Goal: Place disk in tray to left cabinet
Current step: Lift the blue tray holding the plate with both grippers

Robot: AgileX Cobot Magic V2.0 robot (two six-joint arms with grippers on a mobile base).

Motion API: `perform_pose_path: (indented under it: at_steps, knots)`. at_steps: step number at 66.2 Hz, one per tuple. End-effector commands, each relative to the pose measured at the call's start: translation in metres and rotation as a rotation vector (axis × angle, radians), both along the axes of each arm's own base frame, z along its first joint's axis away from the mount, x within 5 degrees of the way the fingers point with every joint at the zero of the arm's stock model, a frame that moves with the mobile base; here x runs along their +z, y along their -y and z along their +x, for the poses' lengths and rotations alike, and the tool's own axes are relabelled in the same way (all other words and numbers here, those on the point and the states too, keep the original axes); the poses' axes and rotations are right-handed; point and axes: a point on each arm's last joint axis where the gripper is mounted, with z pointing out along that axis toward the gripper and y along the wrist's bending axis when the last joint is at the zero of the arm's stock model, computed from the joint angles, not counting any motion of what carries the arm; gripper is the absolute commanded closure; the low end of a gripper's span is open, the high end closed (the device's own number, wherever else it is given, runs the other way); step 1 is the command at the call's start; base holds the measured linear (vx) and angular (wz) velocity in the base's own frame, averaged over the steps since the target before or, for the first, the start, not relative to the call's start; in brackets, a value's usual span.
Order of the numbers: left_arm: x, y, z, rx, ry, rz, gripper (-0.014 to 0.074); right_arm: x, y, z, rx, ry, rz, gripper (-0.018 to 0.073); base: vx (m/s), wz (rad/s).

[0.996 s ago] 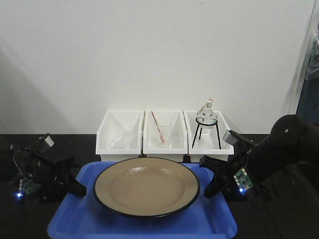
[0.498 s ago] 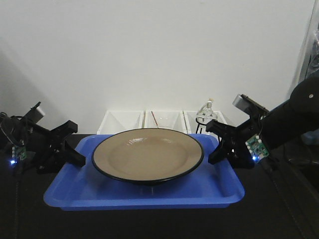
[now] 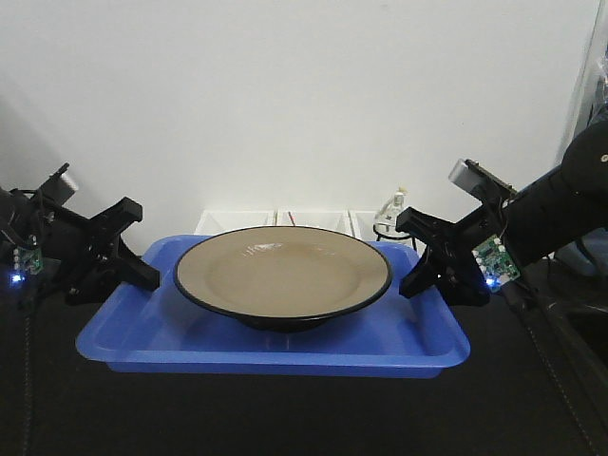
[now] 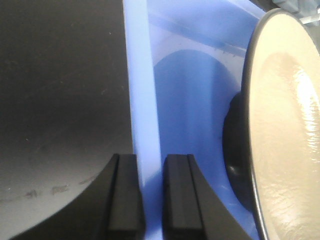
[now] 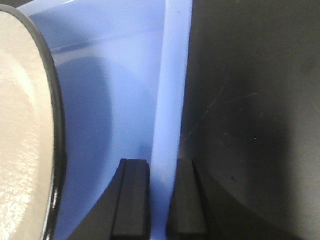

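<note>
My left pincer (image 3: 144, 275) and right pincer (image 3: 415, 280) are each clenched on an end rim of the tray (image 3: 275, 347); the disk (image 3: 283, 274) sits at its centre. Step, as I judge: carrying. Next: level, matched travel toward the left cabinet, not in view.

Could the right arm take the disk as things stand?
Probably not: the right gripper is shut on the rim of the tray, sharing the hold with the left gripper. Nothing covers the disk, but letting go would likely tip the tray.
</note>
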Motion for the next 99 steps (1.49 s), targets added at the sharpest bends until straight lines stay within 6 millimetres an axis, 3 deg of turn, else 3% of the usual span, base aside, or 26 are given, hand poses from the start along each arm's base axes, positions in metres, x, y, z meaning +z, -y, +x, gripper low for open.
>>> perform_pose_path:
  at_steps: [1, 99]
  knots:
    - [0.0457, 0.0222, -0.0235, -0.073, 0.058, -0.198, 0.0597, 0.0448, -0.0171, -0.0168, 0.023, 0.108, 0.187, 0.0564, 0.0, 0.0]
    - [0.0449, 0.022, -0.0228, -0.071, 0.059, -0.194, 0.0597, 0.0449, -0.017, -0.0164, 0.022, 0.113, 0.186, 0.0564, -0.01, 0.01]
